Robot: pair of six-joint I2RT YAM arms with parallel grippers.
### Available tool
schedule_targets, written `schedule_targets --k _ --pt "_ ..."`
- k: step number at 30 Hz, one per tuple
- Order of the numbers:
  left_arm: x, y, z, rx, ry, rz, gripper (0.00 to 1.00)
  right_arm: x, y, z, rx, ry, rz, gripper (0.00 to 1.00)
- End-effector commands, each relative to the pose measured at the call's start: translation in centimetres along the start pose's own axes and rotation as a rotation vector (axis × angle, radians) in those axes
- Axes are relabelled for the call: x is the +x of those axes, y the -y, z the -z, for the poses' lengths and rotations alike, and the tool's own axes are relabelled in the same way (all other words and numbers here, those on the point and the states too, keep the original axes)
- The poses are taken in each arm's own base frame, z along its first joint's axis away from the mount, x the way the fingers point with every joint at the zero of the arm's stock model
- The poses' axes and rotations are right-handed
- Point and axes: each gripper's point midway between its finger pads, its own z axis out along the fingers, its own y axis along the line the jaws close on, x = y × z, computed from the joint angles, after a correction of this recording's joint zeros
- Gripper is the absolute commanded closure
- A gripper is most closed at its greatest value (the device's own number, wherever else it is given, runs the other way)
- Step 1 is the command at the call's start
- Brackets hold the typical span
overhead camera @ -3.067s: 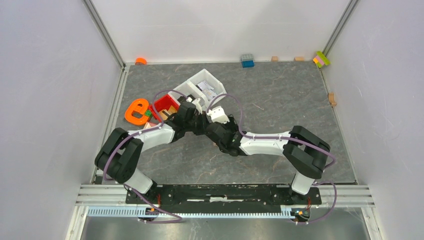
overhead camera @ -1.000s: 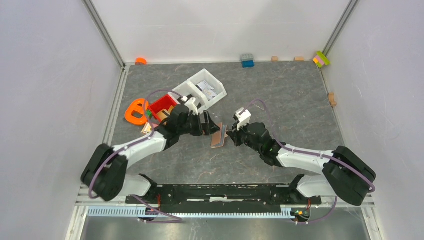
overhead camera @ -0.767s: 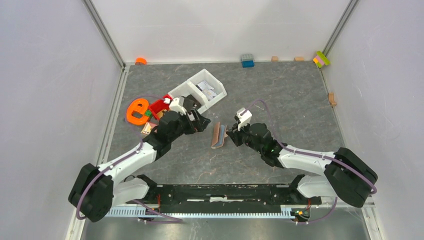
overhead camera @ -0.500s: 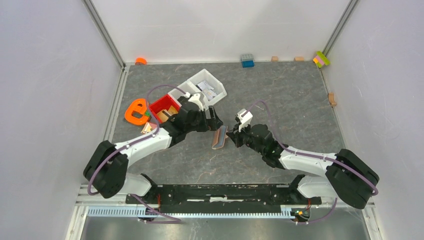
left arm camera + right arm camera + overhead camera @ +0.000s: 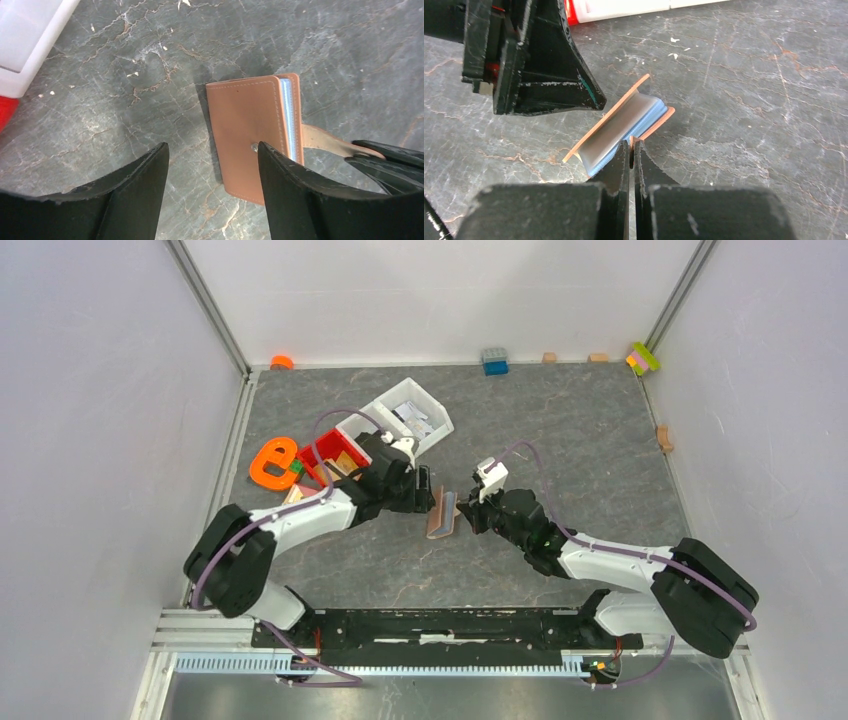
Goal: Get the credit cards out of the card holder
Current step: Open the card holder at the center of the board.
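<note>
The tan-brown card holder [image 5: 440,512] stands on its edge mid-table, its covers slightly parted. Pale blue-grey credit cards [image 5: 624,125] fill the gap between the covers, and their edge [image 5: 285,115] shows from above. My right gripper [image 5: 630,142] is shut on the holder's closing tab [image 5: 325,142], reaching in from the right [image 5: 465,512]. My left gripper [image 5: 212,147] hangs open just left of the holder [image 5: 250,130]. One finger overlaps the cover and bare table lies between the jaws.
A white bin [image 5: 400,415] with packets and a red bin [image 5: 330,450] sit behind the left arm. An orange e-shaped piece [image 5: 272,465] lies further left. A blue brick [image 5: 494,361] and coloured blocks [image 5: 643,358] line the back wall.
My left arm swung out to the left, then back in beside the holder, and its jaws have opened. The right gripper has closed on the tab and moved a little.
</note>
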Motion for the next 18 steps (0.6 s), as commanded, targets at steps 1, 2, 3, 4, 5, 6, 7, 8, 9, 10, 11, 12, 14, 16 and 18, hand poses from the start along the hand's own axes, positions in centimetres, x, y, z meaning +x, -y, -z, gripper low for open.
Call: schedule_targets --k 1,2,3,4,5,6,7,8,9,10,11,12,14,16,18 --pt "0.2 0.1 -1.3 -0.018 -0.064 -0.056 0.3 -1.3 1.3 0.1 0.08 0.04 -0.017 1.0" --pt "0.2 0.1 -1.4 -0.021 -0.071 -0.058 0.32 -1.1 1.8 0.2 0.112 0.03 -0.019 1.0" --pt "0.3 0.0 -1.5 -0.023 -0.074 -0.056 0.32 -1.0 2.2 0.2 0.136 0.021 -0.02 1.0" --pt "0.3 0.1 -1.4 -0.023 -0.073 -0.053 0.31 -1.0 2.4 0.1 0.147 0.017 -0.018 1.0" --pt "0.1 0.2 -1.3 -0.017 -0.062 -0.049 0.27 -1.1 2.3 0.1 0.144 0.018 -0.011 1.0" --pt "-0.1 0.3 -1.1 -0.009 -0.047 -0.045 0.23 -1.1 2.2 0.1 0.134 0.019 -0.008 1.0" --pt "-0.2 1.0 -0.7 0.031 -0.036 -0.044 0.19 -1.3 1.9 0.1 0.122 0.023 -0.008 1.0" --pt "-0.4 1.3 -0.3 0.05 -0.017 -0.04 0.16 -1.4 1.8 0.1 0.113 0.028 -0.008 1.0" --pt "-0.8 1.7 0.3 0.074 0.011 -0.038 0.13 -1.5 1.7 0.1 0.105 0.033 -0.009 1.0" --pt "-1.2 2.1 0.9 0.103 0.035 -0.041 0.1 -1.6 1.5 0.2 0.097 0.036 -0.006 1.0" --pt "-1.5 2.6 1.3 0.135 0.06 -0.048 0.09 -1.7 1.3 0.2 0.085 0.04 -0.006 1.0" --pt "-2.0 3.2 1.8 0.175 0.091 -0.053 0.04 -1.9 1.0 0.2 0.069 0.046 -0.002 1.0" --pt "-1.9 4.2 2.4 0.242 0.111 -0.059 0.01 -2.1 0.5 0.3 0.034 0.06 0.0 1.0" --pt "-1.8 4.9 2.5 0.283 0.105 -0.067 0.01 -2.5 -0.2 0.4 -0.005 0.078 0.002 1.0" --pt "-1.5 5.0 2.0 0.285 0.084 -0.065 0.01 -2.6 -0.6 0.6 -0.031 0.094 0.004 1.0"
